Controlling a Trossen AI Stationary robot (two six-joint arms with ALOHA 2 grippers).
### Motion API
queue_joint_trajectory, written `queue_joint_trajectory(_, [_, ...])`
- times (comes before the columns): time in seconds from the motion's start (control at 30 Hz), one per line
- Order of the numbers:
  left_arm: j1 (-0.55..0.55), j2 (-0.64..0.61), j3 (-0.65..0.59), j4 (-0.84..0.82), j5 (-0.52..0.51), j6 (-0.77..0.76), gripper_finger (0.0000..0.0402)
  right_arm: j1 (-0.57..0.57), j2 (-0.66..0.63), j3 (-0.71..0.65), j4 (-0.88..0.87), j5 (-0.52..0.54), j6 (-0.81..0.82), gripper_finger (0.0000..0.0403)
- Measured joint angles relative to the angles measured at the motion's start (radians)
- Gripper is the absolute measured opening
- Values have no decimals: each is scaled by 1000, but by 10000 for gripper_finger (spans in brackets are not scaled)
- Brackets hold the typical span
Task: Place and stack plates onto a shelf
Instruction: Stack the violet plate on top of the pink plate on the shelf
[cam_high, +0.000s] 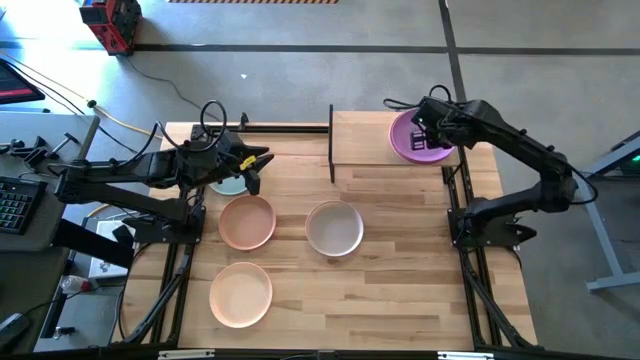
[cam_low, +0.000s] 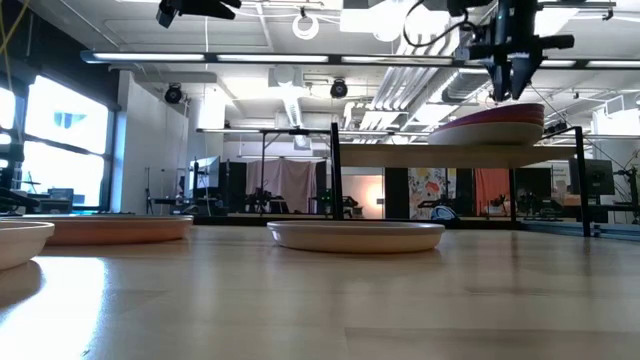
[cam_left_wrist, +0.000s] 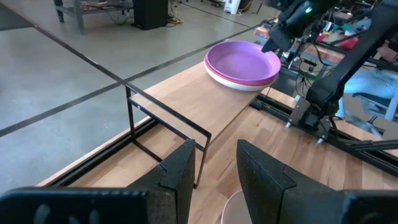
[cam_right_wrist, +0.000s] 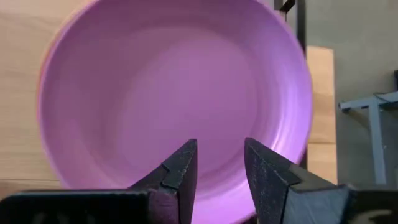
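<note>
A purple plate (cam_high: 410, 142) lies on top of a pinkish-red plate and a white plate (cam_left_wrist: 231, 83), stacked at the right end of the shelf (cam_high: 362, 140). My right gripper (cam_high: 432, 128) hangs open just above the purple plate (cam_right_wrist: 174, 87), pointing steeply down, clear of it in the low view (cam_low: 513, 90). Three more plates rest on the tabletop: a peach one (cam_high: 247, 221), an off-white one (cam_high: 334, 228) and a pale peach one (cam_high: 241, 293). My left gripper (cam_high: 262, 160) waits open at the table's left, above a pale plate (cam_high: 228, 184) that the arm partly hides.
The left half of the shelf board (cam_left_wrist: 186, 99) is bare wood. A black metal post and rail (cam_high: 331, 140) stand at the shelf's left end. Black frame bars run along both sides of the table (cam_high: 455, 200). Bare tabletop lies toward the near right (cam_high: 420, 290).
</note>
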Motion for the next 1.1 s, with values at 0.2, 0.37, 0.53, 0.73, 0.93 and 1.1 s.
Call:
queue_joint_trajectory(0.2, [0, 0, 0, 0, 0, 0, 108, -90, -1, -86, 36, -65, -40, 110])
queue_joint_trajectory(0.37, [0, 0, 0, 0, 0, 0, 108, -131, -1, -137, 43, -85, -63, 110])
queue_joint_trajectory(0.53, [0, 0, 0, 0, 0, 0, 108, -156, -2, -169, 103, -119, -78, 110])
queue_joint_trajectory(0.73, [0, 0, 0, 0, 0, 0, 108, -178, -1, -182, 142, -154, -91, 110])
queue_joint_trajectory(0.93, [0, 0, 0, 0, 0, 0, 108, -191, -1, -182, 141, -159, -91, 110])
queue_joint_trajectory(1.1, [0, 0, 0, 0, 0, 0, 108, -215, -1, -182, 124, -150, -98, 110])
